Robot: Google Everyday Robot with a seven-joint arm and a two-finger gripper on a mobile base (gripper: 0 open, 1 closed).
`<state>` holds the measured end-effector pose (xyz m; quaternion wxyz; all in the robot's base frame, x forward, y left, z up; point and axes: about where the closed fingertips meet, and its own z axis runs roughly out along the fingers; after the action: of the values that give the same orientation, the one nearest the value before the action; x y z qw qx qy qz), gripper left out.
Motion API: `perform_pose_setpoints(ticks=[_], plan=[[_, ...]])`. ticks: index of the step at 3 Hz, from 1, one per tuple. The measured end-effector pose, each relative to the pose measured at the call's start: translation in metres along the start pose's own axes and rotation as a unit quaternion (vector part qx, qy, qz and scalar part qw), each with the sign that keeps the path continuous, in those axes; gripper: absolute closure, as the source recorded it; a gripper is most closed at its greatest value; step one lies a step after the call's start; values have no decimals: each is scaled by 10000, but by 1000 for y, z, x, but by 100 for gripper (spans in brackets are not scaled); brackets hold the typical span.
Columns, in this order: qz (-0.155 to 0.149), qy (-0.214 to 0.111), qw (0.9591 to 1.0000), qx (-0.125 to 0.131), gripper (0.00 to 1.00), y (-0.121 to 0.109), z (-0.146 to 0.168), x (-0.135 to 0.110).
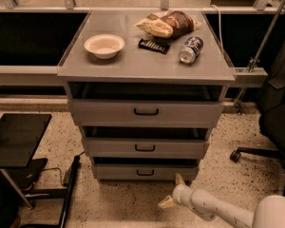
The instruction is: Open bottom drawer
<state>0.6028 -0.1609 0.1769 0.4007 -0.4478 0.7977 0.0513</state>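
The bottom drawer (145, 171) is the lowest grey front of the cabinet, with a small black bar handle (145, 173) at its centre. A dark gap shows above its front. My gripper (171, 191) is low over the floor, just below and right of the drawer's right part, in front of the cabinet. Its two pale fingers (165, 203) are spread apart and hold nothing. It touches neither the handle nor the drawer front. The white arm (213, 208) runs in from the bottom right.
The middle drawer (145, 147) and top drawer (146, 112) sit above. On the cabinet top are a white bowl (104, 45), a snack bag (168, 24), a dark bar (153, 45) and a can (190, 50). A black stool (16, 139) stands left, an office chair base (259, 152) right.
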Motion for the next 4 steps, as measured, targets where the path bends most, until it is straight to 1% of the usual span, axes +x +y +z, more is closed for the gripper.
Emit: perform_pose_setpoints(ticks=[1, 2, 3, 4], plan=[[-228, -83, 9996, 119, 0, -9, -11, -26], [-817, -52, 9959, 376, 0, -8, -42, -86], [-813, -52, 9960, 367, 0, -7, -42, -86], [-802, -182, 9957, 416, 0, -24, -35, -85]])
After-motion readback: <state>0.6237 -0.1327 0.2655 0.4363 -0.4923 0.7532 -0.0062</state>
